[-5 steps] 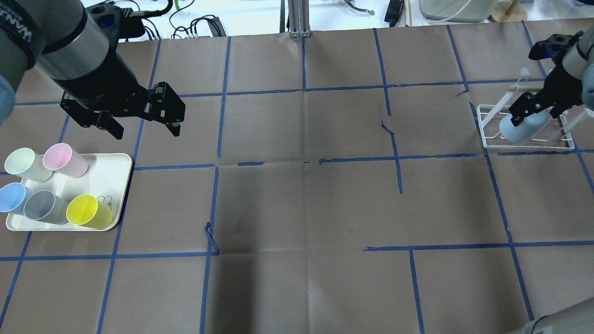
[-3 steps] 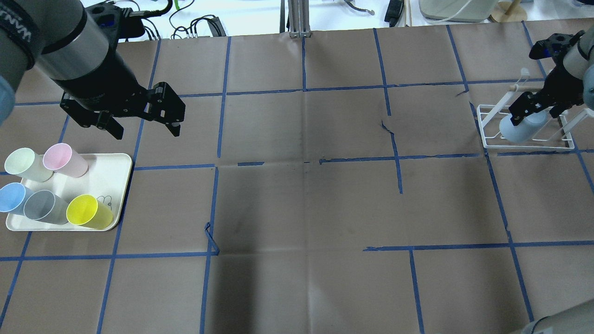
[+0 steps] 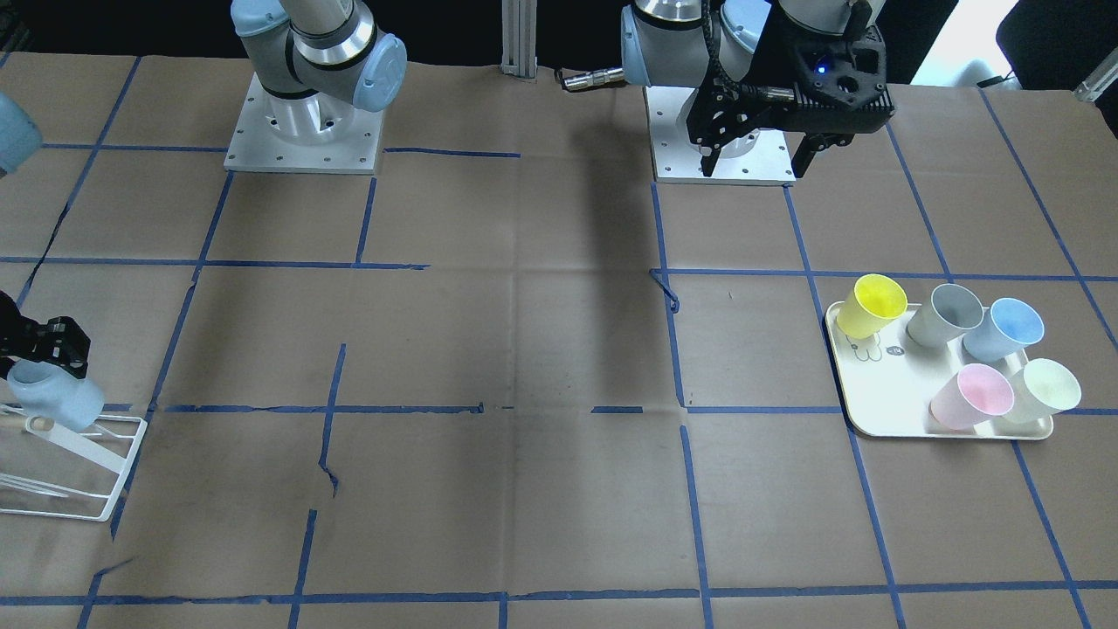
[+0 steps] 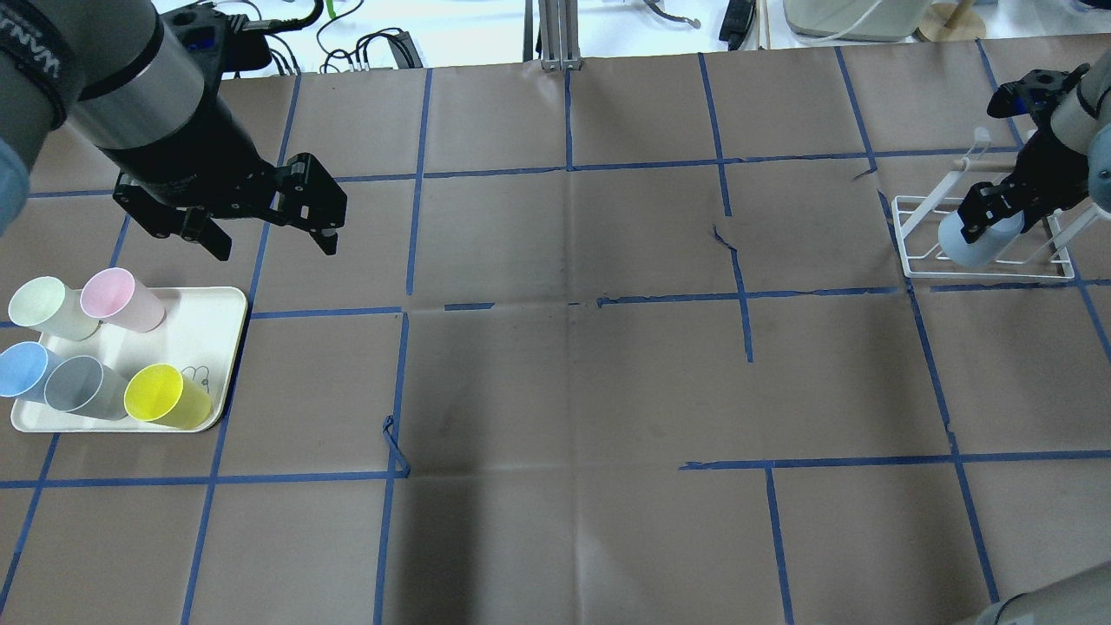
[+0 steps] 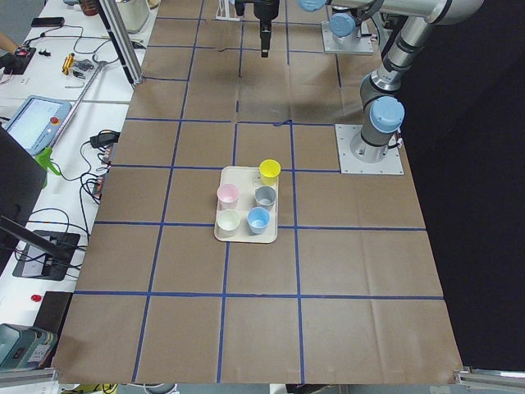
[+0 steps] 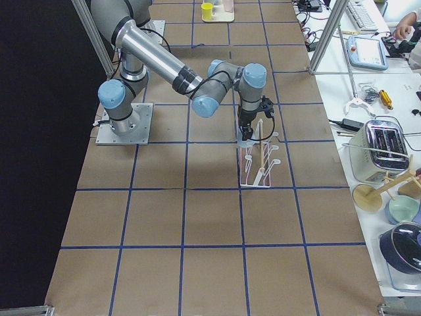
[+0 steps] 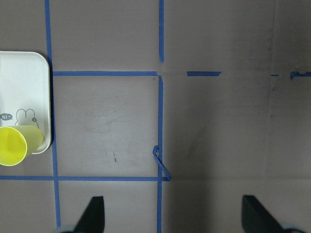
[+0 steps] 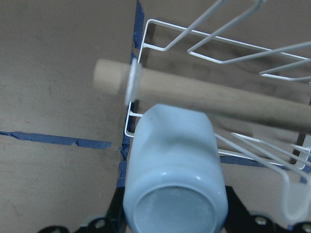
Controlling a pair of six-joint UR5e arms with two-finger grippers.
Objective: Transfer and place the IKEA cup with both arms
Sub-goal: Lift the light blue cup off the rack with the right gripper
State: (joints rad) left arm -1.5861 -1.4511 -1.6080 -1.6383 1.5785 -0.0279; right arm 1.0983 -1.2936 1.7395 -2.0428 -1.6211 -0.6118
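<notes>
**Pale-blue cup clamped over the wire rack, right end of desk**

Right gripper (image 4: 998,207): fingers closed on the IKEA cup (image 4: 974,241), one on each flank. Cup wall looks pinched in the wrist view. Cup tilted, round end toward the wrist camera, far end close under a wooden dowel (image 8: 218,94). Contact with the dowel: cannot tell.

Cup sits above the white wire rack (image 4: 989,274), which stands at the desk's right end, toward the far edge.

Left gripper (image 4: 276,247): jaws spread wide, nothing between them. It hangs above the desk (image 4: 564,391) toward the left end, pointing down.

Below it and nearer the left edge: cream tray (image 4: 208,330) with five upright cups.
- yellow cup (image 4: 161,395), at the tray's near inner corner
- grey cup (image 4: 78,386), just beside the yellow
- sky-blue cup (image 4: 22,369), at the left edge
- pink cup (image 4: 117,299) and pale-green cup (image 4: 48,308), along the tray's far side

Desk covered in brown paper with a grid of blue tape.
</notes>
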